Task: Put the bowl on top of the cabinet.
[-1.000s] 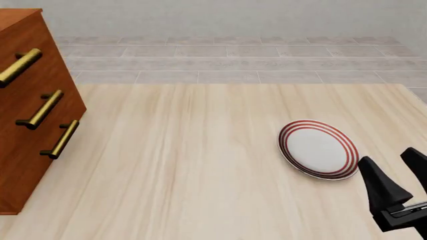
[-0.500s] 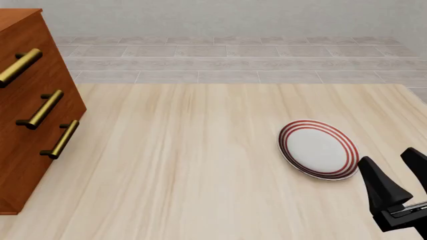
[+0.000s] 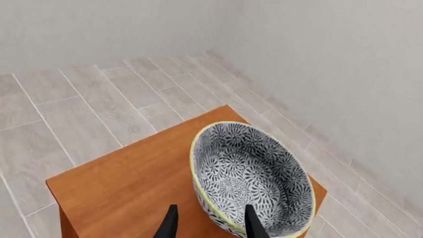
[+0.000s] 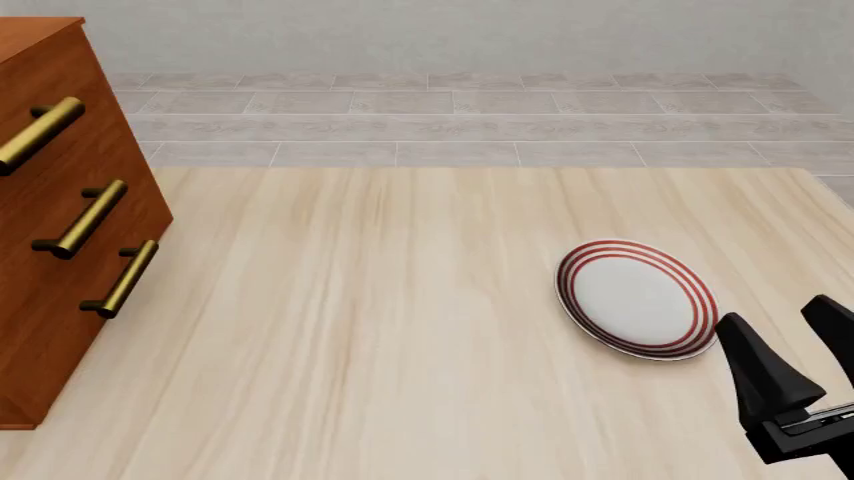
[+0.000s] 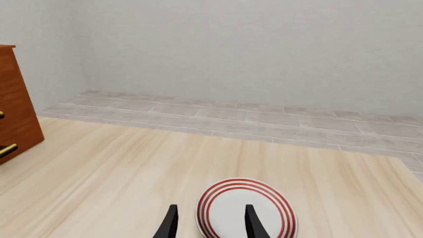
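The bowl (image 3: 254, 178), white with a dense dark floral pattern and a yellowish rim, sits on the reddish-brown top of the cabinet (image 3: 132, 183) in the left wrist view. My left gripper (image 3: 210, 225) is open, its two fingers straddling the bowl's near wall, one outside and one inside the rim. In the front view the cabinet (image 4: 54, 260) stands at the table's left edge with three brass handles; the bowl and the left gripper are out of that view. My right gripper (image 4: 801, 335) is open and holds nothing, low at the right.
A flat white plate with red rings (image 4: 638, 298) lies on the wooden table (image 4: 374, 330) just ahead of the right gripper, and shows between its fingers in the right wrist view (image 5: 248, 208). Tiled floor and a grey wall lie beyond the table.
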`<state>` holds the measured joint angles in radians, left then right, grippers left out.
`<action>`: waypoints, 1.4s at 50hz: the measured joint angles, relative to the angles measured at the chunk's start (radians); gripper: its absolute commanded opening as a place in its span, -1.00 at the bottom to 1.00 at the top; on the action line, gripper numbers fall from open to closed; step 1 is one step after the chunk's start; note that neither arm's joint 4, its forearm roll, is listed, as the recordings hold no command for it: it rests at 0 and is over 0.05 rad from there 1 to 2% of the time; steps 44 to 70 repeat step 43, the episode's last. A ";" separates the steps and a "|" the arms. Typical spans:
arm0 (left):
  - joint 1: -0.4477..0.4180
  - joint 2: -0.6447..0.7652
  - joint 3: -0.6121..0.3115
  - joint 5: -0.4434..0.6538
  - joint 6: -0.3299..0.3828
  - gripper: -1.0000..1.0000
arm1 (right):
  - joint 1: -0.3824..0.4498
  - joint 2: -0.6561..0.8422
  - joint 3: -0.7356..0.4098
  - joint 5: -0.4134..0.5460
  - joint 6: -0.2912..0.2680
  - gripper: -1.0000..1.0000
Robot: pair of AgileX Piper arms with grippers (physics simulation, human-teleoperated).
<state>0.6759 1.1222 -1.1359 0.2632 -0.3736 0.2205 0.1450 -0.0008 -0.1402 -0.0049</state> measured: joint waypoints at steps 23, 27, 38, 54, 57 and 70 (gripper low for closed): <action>-0.015 -0.105 -0.056 0.014 -0.045 1.00 | 0.000 0.000 0.000 0.000 0.000 1.00; -0.025 -0.129 -0.057 0.018 -0.054 1.00 | 0.000 0.000 0.000 0.000 0.000 1.00; -0.065 -0.219 -0.057 0.042 -0.058 1.00 | 0.000 0.000 0.000 0.000 0.000 1.00; -0.085 -0.268 -0.056 0.058 -0.051 1.00 | 0.000 0.000 0.000 0.000 0.000 1.00; -0.085 -0.268 -0.056 0.058 -0.051 1.00 | 0.000 0.000 0.000 0.000 0.000 1.00; -0.085 -0.268 -0.056 0.058 -0.051 1.00 | 0.000 0.000 0.000 0.000 0.000 1.00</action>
